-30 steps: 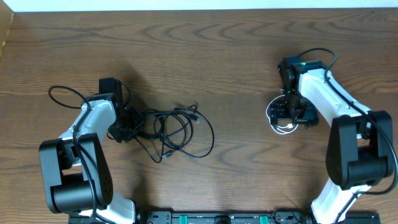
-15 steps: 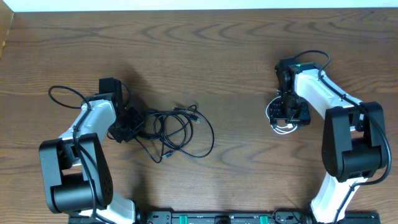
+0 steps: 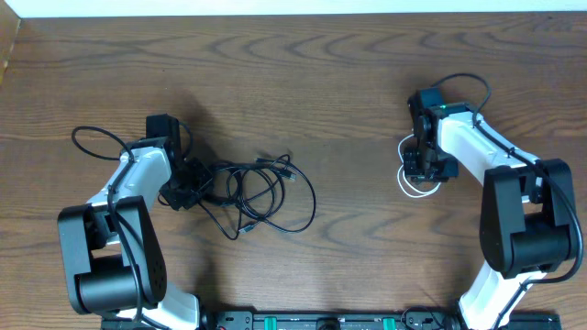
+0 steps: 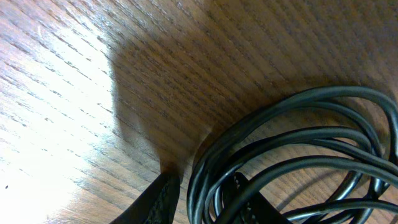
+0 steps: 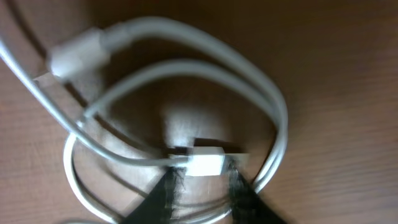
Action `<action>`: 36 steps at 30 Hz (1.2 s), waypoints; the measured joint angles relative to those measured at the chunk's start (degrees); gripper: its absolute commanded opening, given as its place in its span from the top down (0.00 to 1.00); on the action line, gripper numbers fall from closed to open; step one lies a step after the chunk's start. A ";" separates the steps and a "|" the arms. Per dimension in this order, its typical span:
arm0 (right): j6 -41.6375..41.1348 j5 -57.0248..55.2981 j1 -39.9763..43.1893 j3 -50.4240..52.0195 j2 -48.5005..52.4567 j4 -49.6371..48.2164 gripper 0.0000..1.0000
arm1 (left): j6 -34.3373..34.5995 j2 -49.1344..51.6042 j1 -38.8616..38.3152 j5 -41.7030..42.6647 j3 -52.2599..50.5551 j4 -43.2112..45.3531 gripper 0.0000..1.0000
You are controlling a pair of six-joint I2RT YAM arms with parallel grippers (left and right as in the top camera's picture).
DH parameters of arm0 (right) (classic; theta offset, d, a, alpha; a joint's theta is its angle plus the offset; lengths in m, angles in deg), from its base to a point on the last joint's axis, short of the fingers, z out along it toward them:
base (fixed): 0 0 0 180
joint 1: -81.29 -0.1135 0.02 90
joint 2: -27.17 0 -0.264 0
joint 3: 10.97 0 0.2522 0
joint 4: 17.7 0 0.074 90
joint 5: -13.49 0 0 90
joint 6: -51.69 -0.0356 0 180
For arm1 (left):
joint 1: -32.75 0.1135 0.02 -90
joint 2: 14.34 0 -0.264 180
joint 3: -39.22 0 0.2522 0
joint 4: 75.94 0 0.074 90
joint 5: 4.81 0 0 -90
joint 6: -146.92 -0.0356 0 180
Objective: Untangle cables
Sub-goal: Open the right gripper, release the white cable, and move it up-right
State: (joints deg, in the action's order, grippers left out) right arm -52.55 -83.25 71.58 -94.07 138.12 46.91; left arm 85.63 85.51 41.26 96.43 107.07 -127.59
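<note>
A tangle of thin black cables [image 3: 261,188] lies left of the table's middle. My left gripper [image 3: 186,191] sits at the tangle's left end. In the left wrist view, several strands of the black cables [image 4: 298,134] run between the fingers of the left gripper [image 4: 205,180], which is partly open. The white cable [image 3: 410,191] lies coiled at the right, under my right gripper [image 3: 424,172]. In the right wrist view, the white cable [image 5: 186,68] loops around the right gripper [image 5: 204,171], whose fingertips are closing around the small white plug [image 5: 206,165].
Bare wooden table [image 3: 348,92] stretches between the two arms and toward the far edge. The left arm's own thick black cord [image 3: 92,137] loops out at the far left. An equipment rail [image 3: 321,322] runs along the near edge.
My right gripper is closing from wide open onto the white cable's plug, and its arm has shifted a little. The white coil has changed shape. The left arm and black tangle have not moved.
</note>
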 measured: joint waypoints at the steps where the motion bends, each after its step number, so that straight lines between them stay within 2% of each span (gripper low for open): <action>1: 0.04 -0.11 0.28 -0.02 -0.15 -1.40 0.99 | 0.00 0.00 0.00 0.00 0.00 -0.02 0.70; 11: -0.15 1.07 3.82 0.15 -0.13 -12.81 0.99 | 0.00 0.00 0.00 0.00 -0.02 0.00 0.70; 20: -0.17 2.86 12.92 0.61 0.96 -20.59 0.99 | 0.02 0.00 0.00 0.00 0.00 -0.02 0.70; 21: -0.24 2.95 14.23 0.61 1.03 -20.90 0.96 | 0.02 0.00 0.00 0.00 -0.02 -0.02 0.70; 24: -0.61 4.28 18.18 0.22 1.07 -20.13 0.76 | 0.02 0.00 0.00 0.00 -0.02 -0.02 0.70; 28: -1.25 7.87 22.18 -2.21 1.46 -15.21 0.66 | 0.02 0.00 0.00 -0.02 -0.02 -0.02 0.70; 33: 0.26 8.26 23.15 -9.40 1.88 -9.07 0.31 | 0.02 0.00 0.02 0.00 0.00 -0.02 0.70; 36: 1.31 7.28 23.15 -14.71 1.88 -4.90 0.23 | 0.02 0.00 0.02 0.00 -0.02 0.00 0.70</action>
State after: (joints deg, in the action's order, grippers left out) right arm -51.24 -75.97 94.72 -108.78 140.00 42.02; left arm 85.65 85.51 41.28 96.43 107.05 -127.59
